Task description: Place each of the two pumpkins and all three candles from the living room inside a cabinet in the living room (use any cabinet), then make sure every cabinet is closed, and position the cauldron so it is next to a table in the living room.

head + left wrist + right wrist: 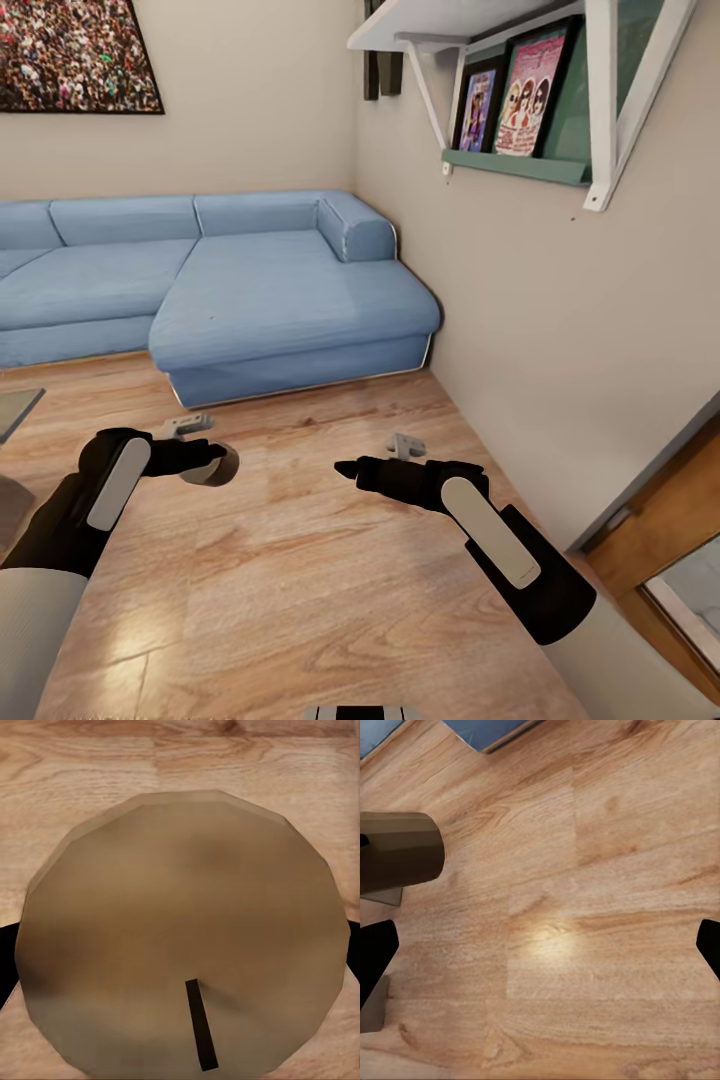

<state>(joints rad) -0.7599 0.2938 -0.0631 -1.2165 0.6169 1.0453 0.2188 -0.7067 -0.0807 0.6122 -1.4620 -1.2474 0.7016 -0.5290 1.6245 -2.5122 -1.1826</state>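
A: What is the left gripper carrying, left of centre in the head view?

B: Its jaws are gripping a short, stubby grey-beige cylindrical candle, lying on its side above the floor. In the left wrist view the candle's faceted round end is facing the camera, matte and waxy, with a thin dark wick slanting across its lower half, and black finger edges are showing at both sides of it.

A: And the right gripper?

B: It is pointing toward the candle from the middle of the head view. Its jaws are standing wide apart with nothing between them: the right wrist view is showing one black fingertip at the left edge and the other at the right edge, with bare floor between.

A: What is the floor like?

B: Warm light-brown wood planks with visible grain and a glossy sheen. The candle's side is also appearing at the upper left of the right wrist view.

A: What else?

B: A blue fabric corner sofa with soft ribbed upholstery is sitting in the upper left half. A white bracketed wall shelf at the upper right is holding framed colourful posters; their writing is too small to read. A framed crowd picture is hanging at the top left.
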